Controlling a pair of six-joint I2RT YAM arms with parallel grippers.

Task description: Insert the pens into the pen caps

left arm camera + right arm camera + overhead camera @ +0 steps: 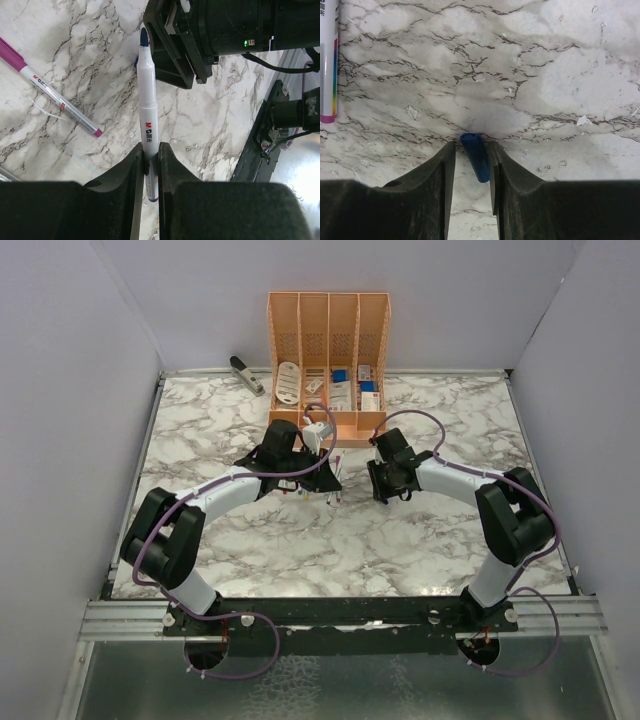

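Note:
In the left wrist view my left gripper [150, 150] is shut on a white pen [147, 95], whose dark blue tip points away from the camera toward the right arm's black wrist [220, 30]. My right gripper [471, 146] is open just above the marble. A short blue pen cap [476, 160] sits tilted between its fingers. The cap leans against the right finger, with a clear gap to the left one. A purple-ended pen [55, 95] lies on the table left of the left gripper. From above, the two grippers [328, 480] [384, 486] face each other at mid-table.
An orange slotted desk organizer [328, 360] stands at the back with small items in its front tray. A black-and-silver stapler [247, 375] lies to its left. Another white pen with a magenta end [328, 60] lies at the left edge of the right wrist view.

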